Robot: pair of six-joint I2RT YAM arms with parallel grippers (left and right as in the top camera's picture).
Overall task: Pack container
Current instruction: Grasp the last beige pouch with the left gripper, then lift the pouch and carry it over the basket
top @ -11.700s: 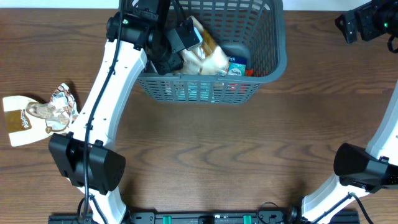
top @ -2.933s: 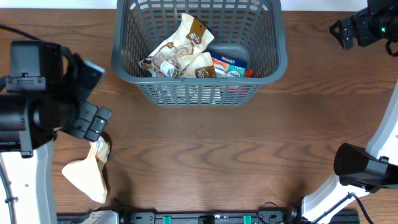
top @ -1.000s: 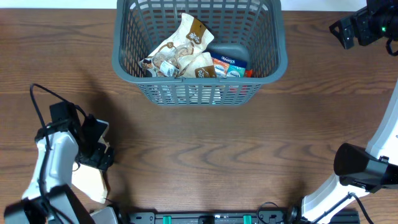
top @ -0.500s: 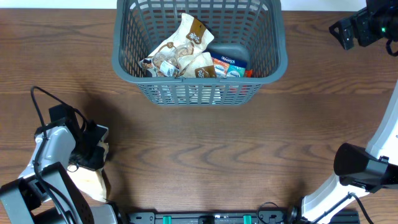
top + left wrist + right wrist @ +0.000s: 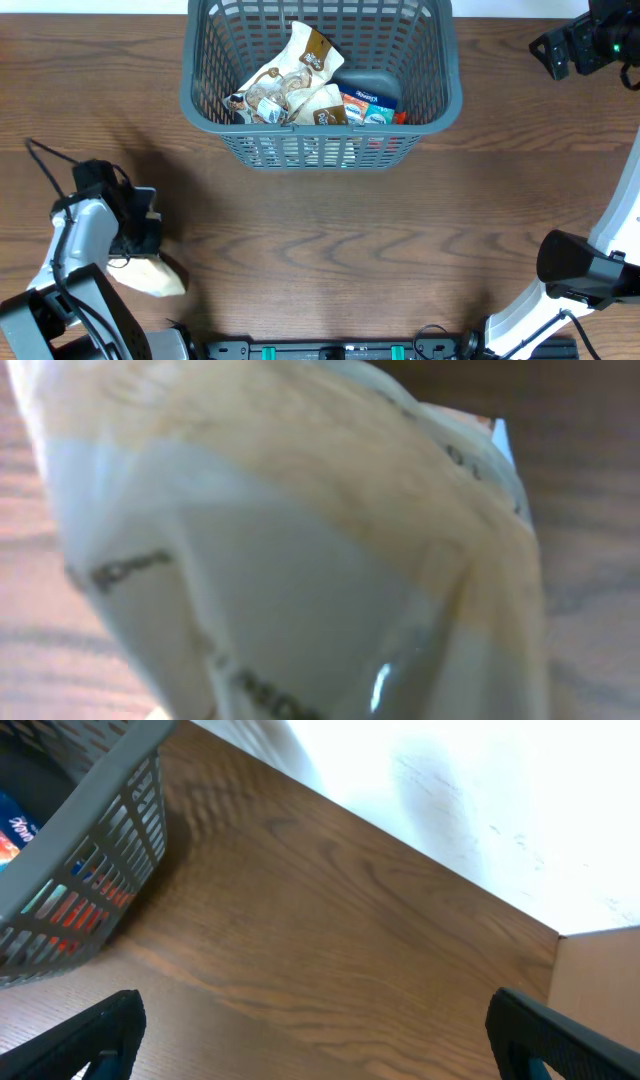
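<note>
The left fingers (image 5: 140,238) are pinching a cream snack packet (image 5: 152,276) at the near-left of the tabletop (image 5: 330,240). The right fingers (image 5: 108,1032) are hanging spread wide, holding nothing. The grey basket (image 5: 320,140) is sitting far-centre, holding other packets (image 5: 300,85). Best approach, I'd say: lifting straight up and carrying the limp bag above the rim before releasing inside.

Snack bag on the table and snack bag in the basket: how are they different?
The table bag lies outside the basket; the basket bag sits inside it. The left gripper pinches the table bag; nothing touches the basket bag. Both are cream packets.
</note>
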